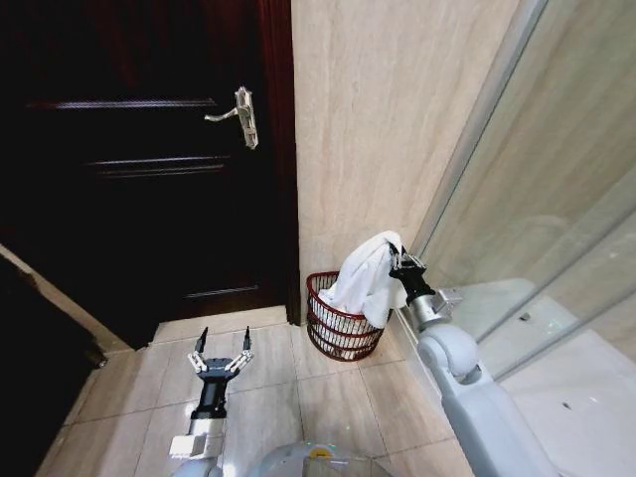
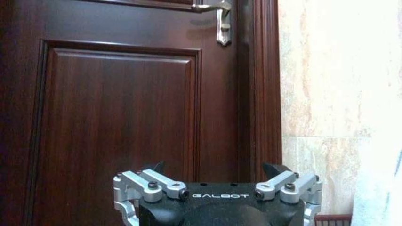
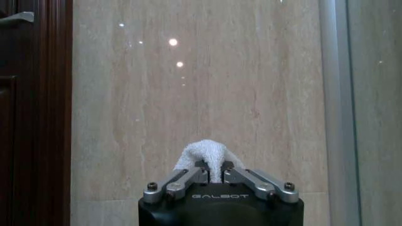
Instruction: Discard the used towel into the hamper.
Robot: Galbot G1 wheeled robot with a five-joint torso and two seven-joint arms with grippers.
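Now, head view: right gripper (image 1: 400,262) is raised at the right side of the scene, by the corner where the beige tiled wall (image 1: 378,119) meets the glass partition (image 1: 537,189). Fingers clamped on a fold of the white towel (image 1: 366,280). Right wrist view confirms: both fingers pinched together w/ a bunched tuft of towel (image 3: 204,153) poking up between them, wall behind.

Towel hangs down from the grip, draped over the right-hand far rim of the hamper (image 1: 338,328), lower part inside or against it; can't tell how far in. Hamper is a dark red openwork basket on the floor tiles (image 1: 268,388), up against the wall, just right of the dark wooden door (image 1: 139,169) & its frame. Door handle (image 1: 238,114) metal, well above.

Left gripper (image 1: 221,348) low, near-left of scene, over the floor, well apart from the hamper. Fingers spread wide, nothing between them. Left wrist view: its finger tips (image 2: 154,168) stand apart, pointing at the door panel; handle plate at upper edge, wall to the door's right, a strip of white towel (image 2: 380,188) at the frame edge, w/ a sliver of hamper rim (image 2: 333,218) just below.
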